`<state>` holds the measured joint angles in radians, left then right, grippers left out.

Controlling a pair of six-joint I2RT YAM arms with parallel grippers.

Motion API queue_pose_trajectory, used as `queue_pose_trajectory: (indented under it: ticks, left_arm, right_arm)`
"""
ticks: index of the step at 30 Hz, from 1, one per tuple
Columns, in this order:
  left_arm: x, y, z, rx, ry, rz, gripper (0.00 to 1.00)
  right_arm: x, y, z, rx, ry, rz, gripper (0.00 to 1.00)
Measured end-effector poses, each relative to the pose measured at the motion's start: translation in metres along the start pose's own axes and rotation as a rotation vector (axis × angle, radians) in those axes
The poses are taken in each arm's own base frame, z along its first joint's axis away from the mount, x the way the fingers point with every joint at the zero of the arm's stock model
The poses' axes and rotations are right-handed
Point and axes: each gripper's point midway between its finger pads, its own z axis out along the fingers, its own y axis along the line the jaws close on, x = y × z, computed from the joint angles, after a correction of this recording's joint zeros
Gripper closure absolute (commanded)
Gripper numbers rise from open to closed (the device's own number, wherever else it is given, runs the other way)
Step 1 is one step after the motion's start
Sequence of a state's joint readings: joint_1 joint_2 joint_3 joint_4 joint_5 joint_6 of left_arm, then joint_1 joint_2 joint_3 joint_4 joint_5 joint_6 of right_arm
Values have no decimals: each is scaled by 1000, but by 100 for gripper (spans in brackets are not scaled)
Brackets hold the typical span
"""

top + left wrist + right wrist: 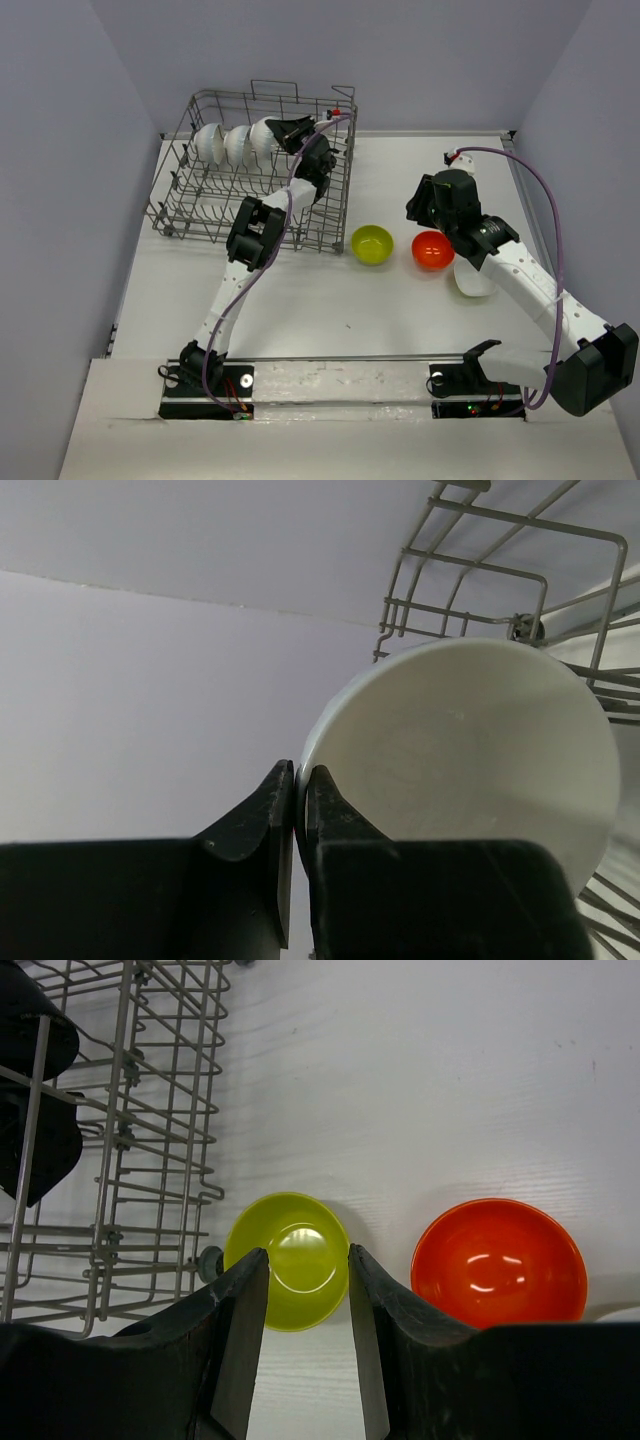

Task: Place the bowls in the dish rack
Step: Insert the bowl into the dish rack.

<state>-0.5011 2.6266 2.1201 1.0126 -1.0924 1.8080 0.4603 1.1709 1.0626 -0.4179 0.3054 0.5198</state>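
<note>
Holding three white bowls [238,146]: dish rack [186,200]; left pincer [298,773] pinches rightmost bowl [460,760].

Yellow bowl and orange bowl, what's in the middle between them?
Nothing, just bare white table between the yellow bowl and the orange bowl. The right wrist view shows it clearly.

The dish rack [192,202], a grey wire basket with upright tines, sits beneath the left tool [298,785]. That tool pinches the rim of a white bowl [470,750], which stands on edge in the rack's far row. Two more white bowls [238,146] stand on edge in the same row, beyond it from the tool. A lime bowl [298,1290] sits upright on the desk directly below the parted right tool [308,1256], just beside the rack. An orange bowl [498,1260] sits upright to that tool's right. A fourth white bowl [475,284] lies behind that tool, partly hidden.
</note>
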Motion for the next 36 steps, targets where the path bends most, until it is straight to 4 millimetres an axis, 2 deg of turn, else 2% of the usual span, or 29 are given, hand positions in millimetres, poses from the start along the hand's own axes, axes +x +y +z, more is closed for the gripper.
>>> queue_pose_trajectory:
  ticks: [4, 15, 27, 36]
  left_arm:
    - [3, -9, 2, 8, 9, 4, 100]
    - [5, -10, 2, 11, 18, 2, 100]
    - [8, 5, 9, 28, 75, -19, 100]
    - [11, 4, 13, 31, 87, -28, 100]
  right_arm:
    - [0, 1, 0, -3, 2, 0, 57]
    - [1, 1, 0, -8, 5, 0, 57]
    - [3, 7, -1, -37, 22, 2, 57]
    - [-3, 12, -4, -49, 19, 4, 57]
